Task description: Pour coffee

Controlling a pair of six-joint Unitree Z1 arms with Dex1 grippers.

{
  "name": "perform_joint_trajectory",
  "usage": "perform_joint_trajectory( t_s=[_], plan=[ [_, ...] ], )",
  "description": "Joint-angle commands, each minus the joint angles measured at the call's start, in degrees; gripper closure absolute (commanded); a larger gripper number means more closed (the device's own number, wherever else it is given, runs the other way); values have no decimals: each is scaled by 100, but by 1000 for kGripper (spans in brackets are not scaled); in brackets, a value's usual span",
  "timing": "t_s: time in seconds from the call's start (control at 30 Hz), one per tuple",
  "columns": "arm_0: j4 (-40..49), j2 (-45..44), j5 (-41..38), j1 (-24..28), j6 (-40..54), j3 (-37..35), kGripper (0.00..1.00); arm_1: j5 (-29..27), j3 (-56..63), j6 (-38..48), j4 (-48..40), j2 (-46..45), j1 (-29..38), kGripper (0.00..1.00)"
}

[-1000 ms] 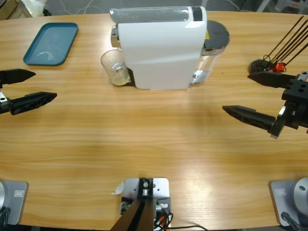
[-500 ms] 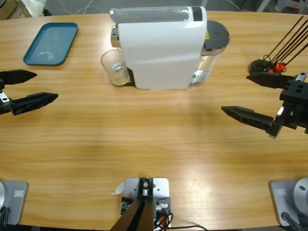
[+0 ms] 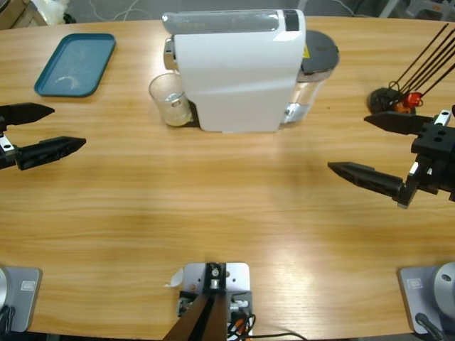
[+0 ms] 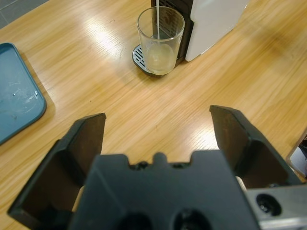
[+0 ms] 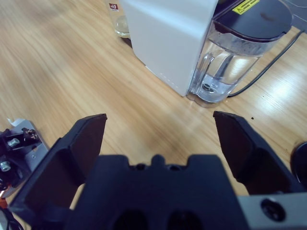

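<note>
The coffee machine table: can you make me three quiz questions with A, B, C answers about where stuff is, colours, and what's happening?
1. Where does the small clear glass stand?
A. On the tray
B. On the drip grate under the big white boxy coffee machine's spout
C. In an end effector

2. What colour is the flat rectangular plastic tray?
A. Red
B. Yellow
C. Teal blue

3. How is the left end effector?
A. Open, holding nothing
B. Shut on the glass
C. Shut on the tray

Answers: 1 B, the left wrist view shows pale liquid streaming into it there. 2 C, seen from above. 3 A, its jaws are spread over bare table.
</note>
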Motion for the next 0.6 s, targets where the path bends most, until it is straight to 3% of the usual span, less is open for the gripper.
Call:
perform_joint_trajectory(
  t_s=[0.03,0.6],
  plan=[
    [-51,158,-124,-48,21,136,64,59,44,-70,85,163,68,0],
    [-51,176,-182,-48,21,129,96,87,35,-77,85,176,68,0]
  ],
)
